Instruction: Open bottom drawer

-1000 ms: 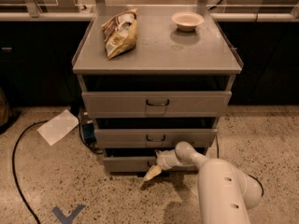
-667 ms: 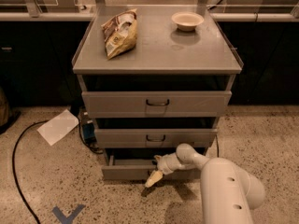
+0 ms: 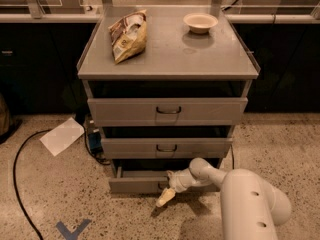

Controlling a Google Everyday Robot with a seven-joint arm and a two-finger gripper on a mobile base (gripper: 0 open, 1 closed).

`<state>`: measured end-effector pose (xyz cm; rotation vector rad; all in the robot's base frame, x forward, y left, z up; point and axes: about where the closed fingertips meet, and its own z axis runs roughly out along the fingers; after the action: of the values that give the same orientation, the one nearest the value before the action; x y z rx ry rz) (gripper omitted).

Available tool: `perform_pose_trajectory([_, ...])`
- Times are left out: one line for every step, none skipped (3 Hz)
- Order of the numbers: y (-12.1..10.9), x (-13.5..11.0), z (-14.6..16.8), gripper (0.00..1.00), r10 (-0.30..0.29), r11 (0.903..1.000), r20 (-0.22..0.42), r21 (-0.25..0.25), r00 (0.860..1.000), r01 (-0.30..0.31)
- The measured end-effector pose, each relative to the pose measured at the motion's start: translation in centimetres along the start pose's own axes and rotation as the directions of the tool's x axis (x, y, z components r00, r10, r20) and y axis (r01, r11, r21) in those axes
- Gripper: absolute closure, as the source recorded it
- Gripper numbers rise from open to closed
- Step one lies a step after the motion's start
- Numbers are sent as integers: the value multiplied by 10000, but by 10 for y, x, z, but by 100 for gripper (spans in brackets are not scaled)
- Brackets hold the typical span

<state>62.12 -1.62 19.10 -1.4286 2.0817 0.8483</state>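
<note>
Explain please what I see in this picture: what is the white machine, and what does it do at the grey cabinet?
The white shape is a robot's arm. Its end, the gripper, is low at the front of the bottom drawer, by the handle; whether it holds anything I cannot tell. That drawer stands partly pulled out. The one camera looks down at the cabinet's front. On the cabinet top lie a snack bag and a small bowl. On the floor lies a sheet of paper.

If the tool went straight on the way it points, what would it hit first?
Probably the floor: the tool, just in front of the bottom drawer, points down and left. Depth is unclear.
</note>
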Motion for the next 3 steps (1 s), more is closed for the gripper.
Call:
perform_pose_trajectory([48, 18, -17, 0, 430, 9977, -269, -513, 9987, -444])
perform_pose_trajectory([92, 29, -28, 0, 622, 9917, -471, -1095, 9970, -671])
perform_pose_trajectory([92, 29, -28, 0, 622, 9917, -471, -1095, 9970, -671])
